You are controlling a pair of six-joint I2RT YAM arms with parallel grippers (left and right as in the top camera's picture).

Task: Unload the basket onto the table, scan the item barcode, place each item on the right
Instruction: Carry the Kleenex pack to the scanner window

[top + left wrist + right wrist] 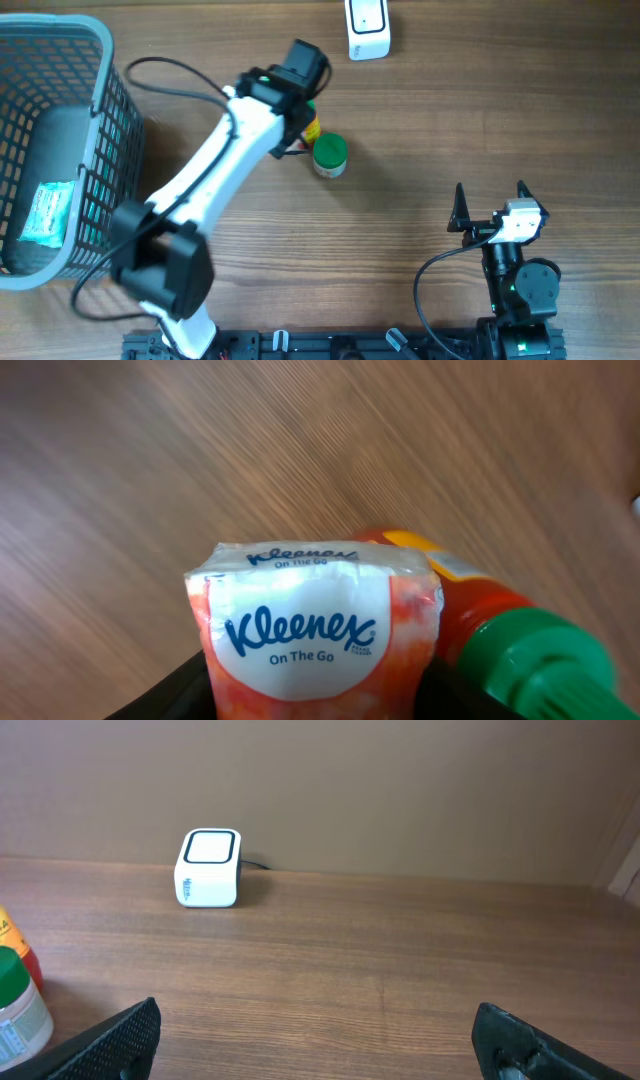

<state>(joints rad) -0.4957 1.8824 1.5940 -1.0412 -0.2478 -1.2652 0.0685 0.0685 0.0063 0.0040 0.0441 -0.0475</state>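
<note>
An orange and white Kleenex tissue pack [310, 630] fills the left wrist view, its "On The Go" label facing the camera. My left gripper [315, 695] is shut on it, with a dark finger pressed against each side. From overhead the left gripper [298, 90] sits at the table's middle back, and the pack is hidden under it. The white barcode scanner [367, 30] stands at the far edge and is also in the right wrist view [208, 868]. My right gripper [490, 205] rests open over bare wood [320, 1040], holding nothing.
A red sauce bottle with a green cap [500, 640] stands right beside the pack. A green-lidded jar [330, 155] stands just right of the left gripper. A grey wire basket [100, 120] at the left holds a teal packet [45, 212].
</note>
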